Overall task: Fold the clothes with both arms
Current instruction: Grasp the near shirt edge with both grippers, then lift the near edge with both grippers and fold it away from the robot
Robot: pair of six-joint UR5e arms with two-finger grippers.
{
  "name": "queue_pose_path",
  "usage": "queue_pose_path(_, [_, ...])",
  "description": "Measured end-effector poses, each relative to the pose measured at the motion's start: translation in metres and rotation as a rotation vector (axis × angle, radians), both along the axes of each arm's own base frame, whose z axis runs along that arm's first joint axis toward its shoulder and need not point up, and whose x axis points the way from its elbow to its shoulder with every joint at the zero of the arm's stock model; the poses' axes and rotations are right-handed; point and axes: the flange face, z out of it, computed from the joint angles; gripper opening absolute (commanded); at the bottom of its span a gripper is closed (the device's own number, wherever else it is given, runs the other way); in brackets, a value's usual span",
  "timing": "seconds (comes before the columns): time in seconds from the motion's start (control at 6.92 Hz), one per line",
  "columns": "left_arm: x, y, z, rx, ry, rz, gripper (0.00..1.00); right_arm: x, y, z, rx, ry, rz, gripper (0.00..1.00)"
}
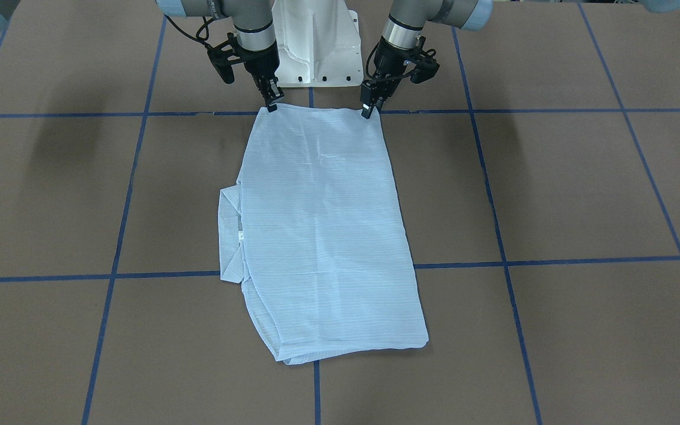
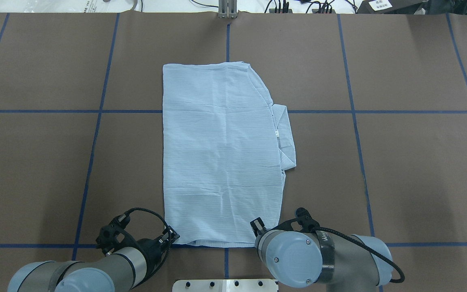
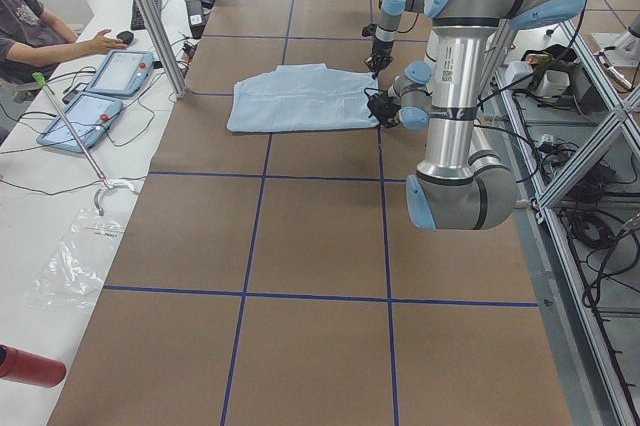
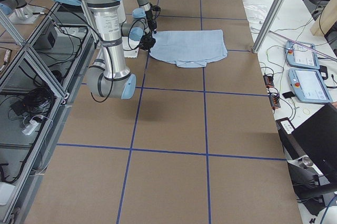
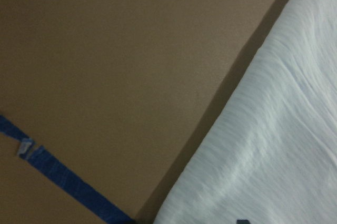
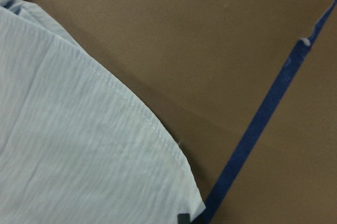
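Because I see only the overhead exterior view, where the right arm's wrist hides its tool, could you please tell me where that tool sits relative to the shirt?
Observer: The front-facing view shows the right tool with its tips down at the near corner of the shirt, by the robot's base.
Operator: Is that corner lifted?
Observer: The right wrist view shows the hem corner seemingly flat on the table; whether the tool grips it, I cannot tell.
Operator: Is anyone close by?
Observer: The exterior left view shows a person's hand over the white bench, away from the shirt.
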Motion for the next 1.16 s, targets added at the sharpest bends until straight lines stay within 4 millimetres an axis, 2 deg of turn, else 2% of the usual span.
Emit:
queue_pose_path(0.29, [-0.002,-0.001,-0.003,-0.004,-0.008,-0.002,0.0,0.0,0.0,0.0,0.0,0.0,0.001,0.0])
queue_pose_path(0.43, [-0.008,-0.001,-0.01,-0.003,0.004,-0.002,0.0,0.0,0.001,0.0,0.0,-0.001,0.002,0.0])
queue_pose_path(0.72, [-0.034,0.003,-0.043,-0.004,0.065,0.003,0.0,0.007,0.012,-0.003,0.017,-0.012,0.003,0.0])
queue_pose_path(0.87, [-0.052,0.005,-0.065,-0.004,0.1,0.008,0.0,0.021,0.012,-0.014,0.039,-0.039,0.021,0.0])
queue_pose_path(1.01, [-0.071,0.003,-0.085,0.001,0.135,0.007,0.0,0.039,-0.001,-0.026,0.054,-0.066,0.047,0.0])
queue_pose_path(1.16, [-0.086,-0.011,-0.102,0.015,0.161,-0.002,0.0,0.056,-0.021,-0.039,0.068,-0.085,0.065,0.0])
